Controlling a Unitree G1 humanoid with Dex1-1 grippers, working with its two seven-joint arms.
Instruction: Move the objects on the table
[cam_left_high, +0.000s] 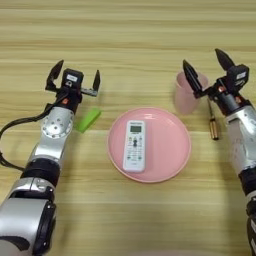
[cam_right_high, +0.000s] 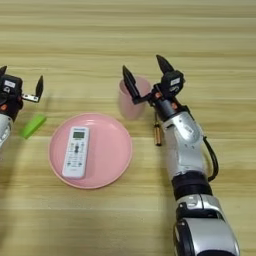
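Observation:
A pale pink cup (cam_left_high: 186, 99) (cam_right_high: 130, 103) stands upright on the wooden table (cam_left_high: 125, 30), just right of a pink plate. My right gripper (cam_left_high: 205, 67) (cam_right_high: 145, 74) hovers open over the cup's right rim, one finger above its mouth, the other further right. A small green block (cam_left_high: 88, 120) (cam_right_high: 33, 126) lies flat left of the plate. My left gripper (cam_left_high: 75, 76) is open above and slightly behind the block, holding nothing.
A pink plate (cam_left_high: 170, 155) (cam_right_high: 107, 165) sits at centre with a white remote control (cam_left_high: 134, 146) (cam_right_high: 75, 152) lying on it. A screwdriver (cam_left_high: 213, 125) (cam_right_high: 158, 132) lies right of the cup, partly under my right wrist.

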